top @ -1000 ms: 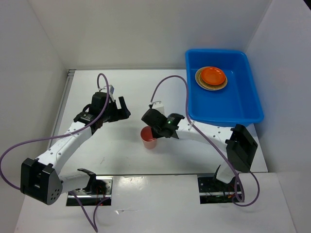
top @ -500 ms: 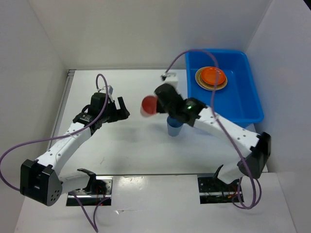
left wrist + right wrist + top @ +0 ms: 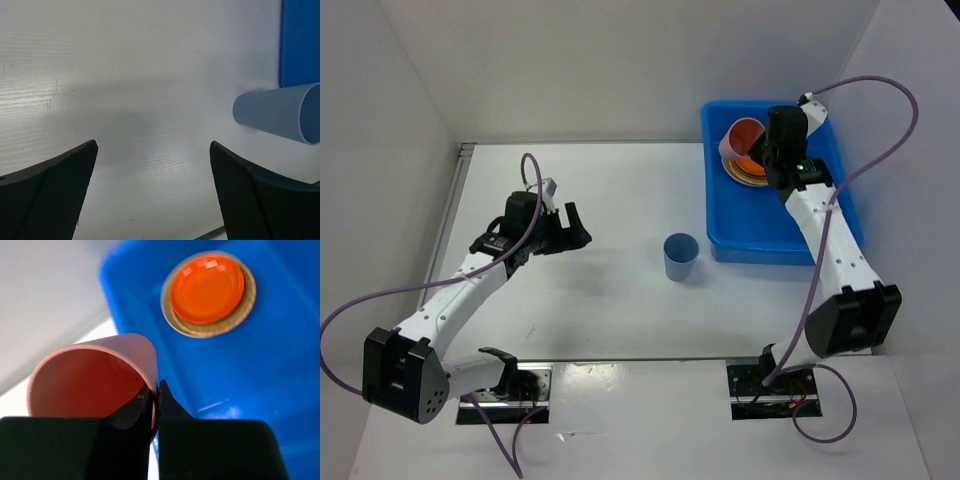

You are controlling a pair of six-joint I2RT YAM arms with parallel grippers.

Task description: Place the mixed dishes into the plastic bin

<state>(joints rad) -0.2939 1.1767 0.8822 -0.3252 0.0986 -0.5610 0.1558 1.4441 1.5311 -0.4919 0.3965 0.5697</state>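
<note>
Over the far-right plastic bin (image 3: pixel 820 215), the right jaws pinch the pink cup (image 3: pixel 95 375) by its rim wall, one finger inside and one outside. The cup is tilted on its side above the orange plate (image 3: pixel 206 287), which sits on a tan dish (image 3: pixel 245 310). The cup looks like light, stiff, smooth plastic; a thin rim pinch may slip, so a low release seems wise. The blue cup (image 3: pixel 680 257) stands upright on the worktop (image 3: pixel 600 190), near the bin's near-left corner. It is likely the same light shell, so take it by the rim. The left jaws are spread wide and empty, facing it from well apart.
</note>
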